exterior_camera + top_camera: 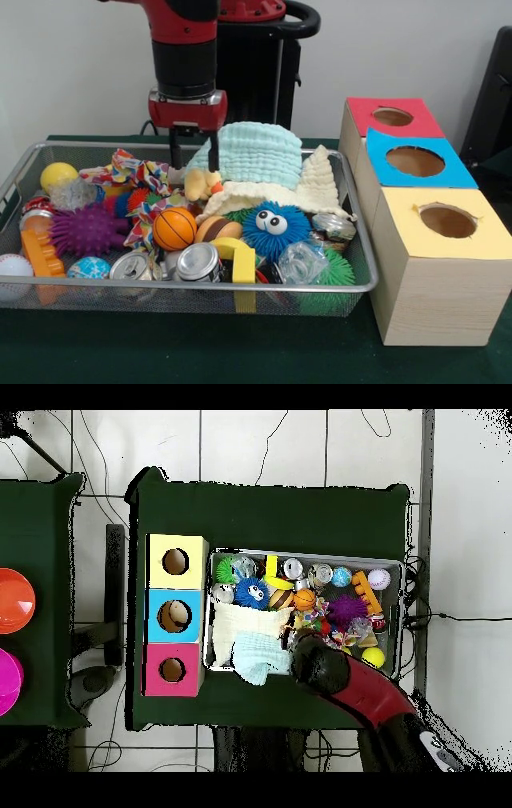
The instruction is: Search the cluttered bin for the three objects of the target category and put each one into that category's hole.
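Observation:
My gripper [194,164] hangs open at the back of the wire bin [192,286], its two black fingers apart just above a yellow plush toy [202,186], with nothing between them. The right finger touches the edge of a light blue cloth [260,152] that lies over a cream cloth [320,188]. The bin holds an orange basketball [174,228], a yellow ball [58,174], a white baseball [14,268], a purple spiky ball [84,230], a blue fuzzy toy with eyes [274,226] and several cans [198,262]. In the overhead view the arm [320,667] hides the gripper.
Three boxes stand in a row beside the bin, each with a round hole: red [392,118], blue [414,160] and yellow [448,220]. From above they are the yellow box [175,562], the blue box [174,616] and the red box [172,670]. A green cloth covers the table [160,352].

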{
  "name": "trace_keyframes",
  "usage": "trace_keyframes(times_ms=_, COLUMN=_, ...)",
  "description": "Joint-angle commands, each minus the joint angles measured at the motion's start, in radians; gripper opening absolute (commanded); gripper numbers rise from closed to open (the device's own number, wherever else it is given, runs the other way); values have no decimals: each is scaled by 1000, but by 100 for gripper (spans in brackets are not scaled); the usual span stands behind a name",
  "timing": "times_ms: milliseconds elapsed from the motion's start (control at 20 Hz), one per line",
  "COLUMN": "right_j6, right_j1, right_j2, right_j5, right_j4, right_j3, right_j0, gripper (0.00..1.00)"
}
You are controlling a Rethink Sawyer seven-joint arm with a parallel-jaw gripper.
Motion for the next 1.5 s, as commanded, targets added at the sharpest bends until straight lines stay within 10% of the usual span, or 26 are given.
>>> trace_keyframes(times_ms=50, right_j6=174, right_j1=35, right_j2=93, right_j5=-102, right_j4=-34, right_j3=8, right_j0=-48, gripper=100)
trace_keyframes(times_ms=1500, right_j6=211, right_j1=36, right_j2=65, right_j5=-86, right_j4=4, right_j3=16, right_j0=31, gripper=100)
